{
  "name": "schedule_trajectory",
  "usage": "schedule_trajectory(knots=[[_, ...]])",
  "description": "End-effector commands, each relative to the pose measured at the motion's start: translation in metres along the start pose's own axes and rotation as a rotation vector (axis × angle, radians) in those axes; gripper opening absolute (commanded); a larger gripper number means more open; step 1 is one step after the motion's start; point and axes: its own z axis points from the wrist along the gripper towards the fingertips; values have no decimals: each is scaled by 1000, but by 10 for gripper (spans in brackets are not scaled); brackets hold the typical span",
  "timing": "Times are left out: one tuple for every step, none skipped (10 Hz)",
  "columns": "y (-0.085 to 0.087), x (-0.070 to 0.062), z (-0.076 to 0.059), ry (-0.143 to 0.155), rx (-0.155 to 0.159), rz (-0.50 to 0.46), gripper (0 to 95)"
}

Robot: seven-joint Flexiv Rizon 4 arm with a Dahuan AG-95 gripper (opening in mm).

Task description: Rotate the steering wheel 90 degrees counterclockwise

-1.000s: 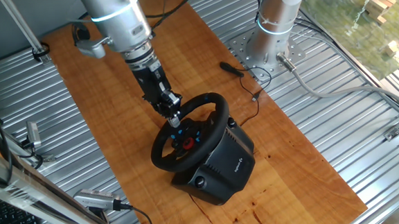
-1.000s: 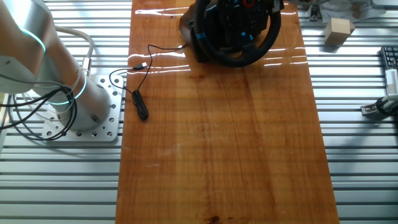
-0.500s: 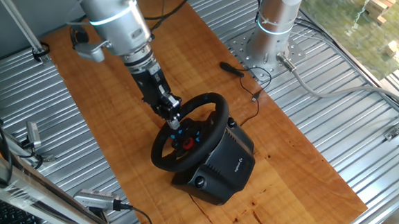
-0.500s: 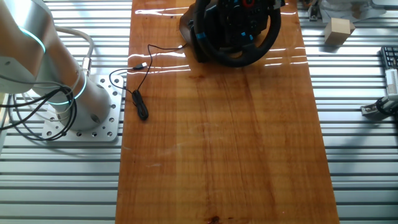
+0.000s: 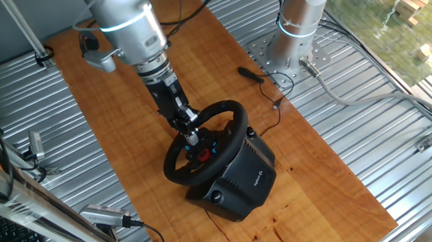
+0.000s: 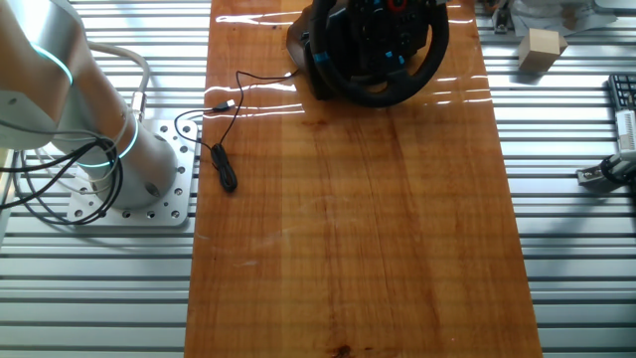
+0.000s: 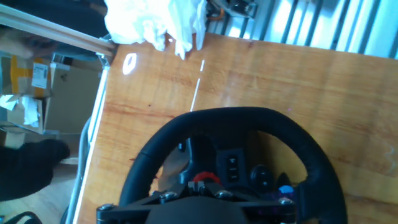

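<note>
The steering wheel [image 5: 239, 124] is a black round wheel with red and blue buttons on its hub, tilted on a boxy black base [image 5: 241, 181] near the front of the wooden board. My gripper [image 5: 193, 135] reaches down from the upper left, and its tip sits inside the rim at the hub's upper left side. In the hand view the fingertips [image 7: 197, 185] are pressed together with no gap, just short of the hub's red button, and the rim [image 7: 249, 118] arches ahead of them. The other fixed view shows the wheel [image 6: 383, 94] at its top edge and hides the gripper.
A bundled black cable [image 5: 251, 74] lies on the board near the arm's silver base [image 5: 287, 53], and also shows in the other fixed view [image 6: 227, 171]. A wooden block [image 6: 542, 50] sits off the board. White cloth [image 7: 155, 22] lies beyond the board's edge.
My gripper has shifted slightly down, closer to the hub. The wheel does not look turned.
</note>
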Motion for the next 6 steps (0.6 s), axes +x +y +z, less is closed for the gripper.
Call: schedule_trajectory(knots=[[5,0,4,-1,0,0,0],[9,-1,7,0,1,6,0],[12,-1,11,-3,3,9,0],[15,-1,14,-6,2,14,0],[18,-1,17,-7,5,18,0],[18,-1,17,-7,4,19,0]])
